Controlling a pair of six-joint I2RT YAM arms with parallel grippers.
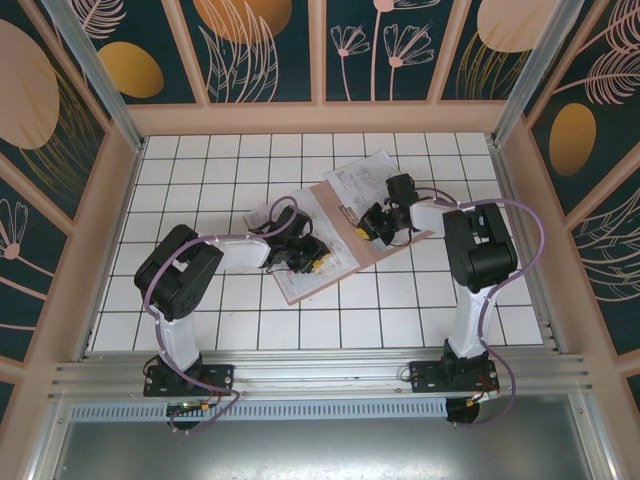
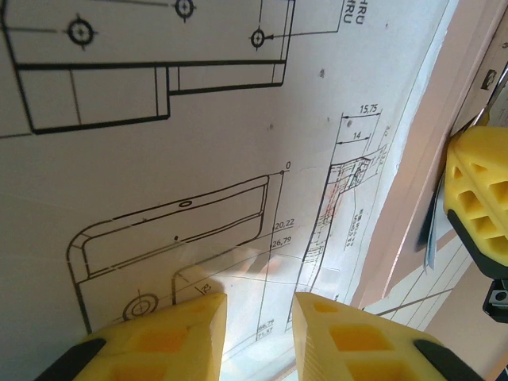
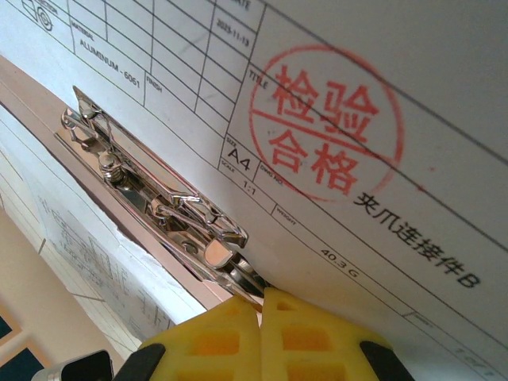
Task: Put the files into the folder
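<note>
The clenched right gripper (image 3: 260, 305) may slip off the silver clip (image 3: 151, 198) on the pinkish-brown card folder (image 1: 322, 284) — snapping it onto the white printed sheet (image 2: 198, 143) beneath the released left gripper (image 2: 258, 308).

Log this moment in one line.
left gripper: open over printed sheet | right gripper: shut at metal clip | folder: flat on table

Left arm (image 1: 180, 300), right arm (image 1: 470, 290): identical build. Joint housings black, rounded. Upright links and forearm links white. Lilac cable (image 1: 235, 238) routed outside each arm, base to wrist, in loose loops. Base plates (image 1: 188, 380) black, flat, with small red and green wiring. Left gripper (image 2: 258, 337), right gripper (image 3: 260, 337): fingers (image 2: 171, 341) bright yellow plastic, blocky, moulded with square recessed pockets. Black mounts behind yellow parts.
</note>
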